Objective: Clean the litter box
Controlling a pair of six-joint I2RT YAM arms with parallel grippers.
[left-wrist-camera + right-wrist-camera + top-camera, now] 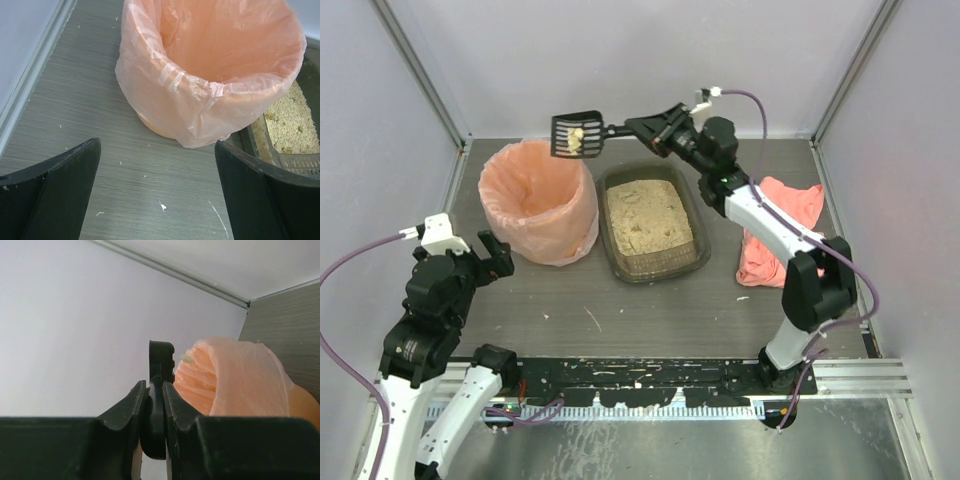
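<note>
R gripper point(635, 126): clamped tight on the handle of a black slotted plastic scoop point(576, 134). Wrist view shows both jaws pinching it edge-on, prob. so the load can't twist.
Scoop: raised near the far-right rim of the round bin lined w/ a peach-pink bag point(555, 235). Not tipped, so the load stays in.
Load: pale clumps point(576, 140) lie in the scoop, not yet dumped.
Litter box: shallow dark olive-brown plastic tray point(656, 270), flat on the grey table point(650, 315), touching or just beside the bin's right side, so the carry is short. Beige litter point(648, 217) inside.
L gripper point(157, 155): wide open, holds nothing. Raised well above the table, near the bin's front-left, out of the scoop's way.
Next, I'd judge: move over the bag mouth, then tip.
Pink cloth point(780, 230): crumpled, right of the tray, unused.
</note>
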